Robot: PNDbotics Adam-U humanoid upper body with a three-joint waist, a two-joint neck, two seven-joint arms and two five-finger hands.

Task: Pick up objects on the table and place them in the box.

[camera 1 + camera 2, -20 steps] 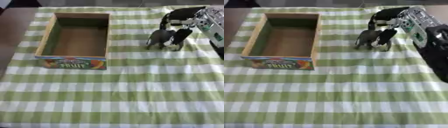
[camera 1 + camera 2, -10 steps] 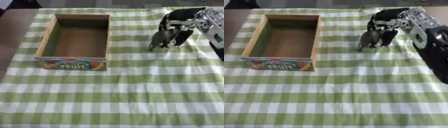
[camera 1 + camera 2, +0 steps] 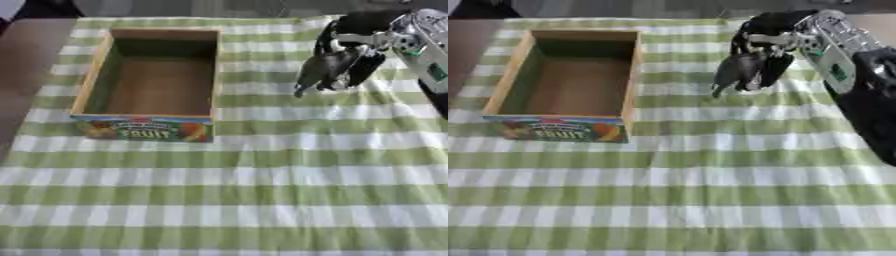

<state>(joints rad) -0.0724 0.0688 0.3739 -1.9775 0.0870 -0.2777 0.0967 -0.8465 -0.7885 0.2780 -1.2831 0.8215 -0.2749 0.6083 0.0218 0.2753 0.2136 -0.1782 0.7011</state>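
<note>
Grey elephant toy (image 3: 322, 70) tilted, trunk pointing lower-left, clamped in right robot hand (image 3: 354, 42).

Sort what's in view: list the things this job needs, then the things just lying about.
Part of the job:
grey toy animal
wooden fruit box
right hand, curled round the toy

Just there:
green checked tablecloth

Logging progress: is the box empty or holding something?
Empty: the box shows only its bare brown floor; the grey toy is in the right hand.
</note>
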